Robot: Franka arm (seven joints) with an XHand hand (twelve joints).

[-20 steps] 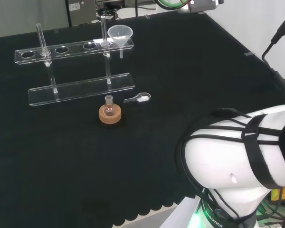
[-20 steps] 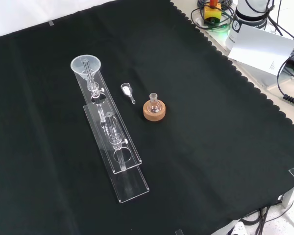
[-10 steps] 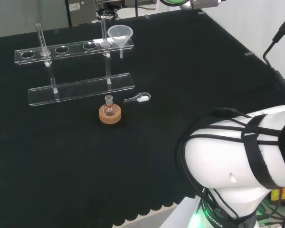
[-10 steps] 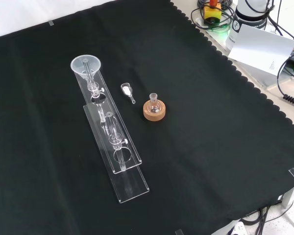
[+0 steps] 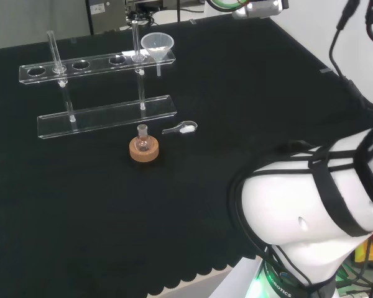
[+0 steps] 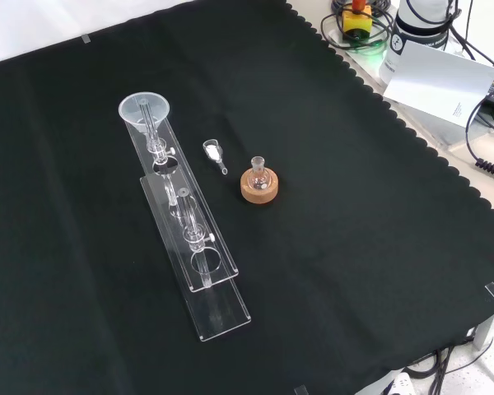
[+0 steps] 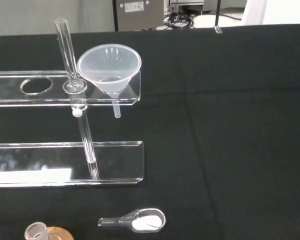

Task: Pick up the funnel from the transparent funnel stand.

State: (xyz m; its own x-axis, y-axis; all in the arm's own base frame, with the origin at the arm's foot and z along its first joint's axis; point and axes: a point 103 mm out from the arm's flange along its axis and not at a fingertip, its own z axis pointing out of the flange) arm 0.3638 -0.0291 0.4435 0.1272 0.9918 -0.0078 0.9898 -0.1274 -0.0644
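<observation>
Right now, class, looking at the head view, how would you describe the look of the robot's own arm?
The arm link is a big, rounded, glossy white shell. Black cables run across it, held by a broad black strap, and a green glow shows at its base.

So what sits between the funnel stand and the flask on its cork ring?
In the front view, a small clear scoop holding white powder lies on the cloth between the funnel stand and the flask, touching neither.

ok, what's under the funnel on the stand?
The funnel sits in the end hole of the stand's top shelf; its stem hangs free above the stand's base plate. Nothing beneath it.
</observation>
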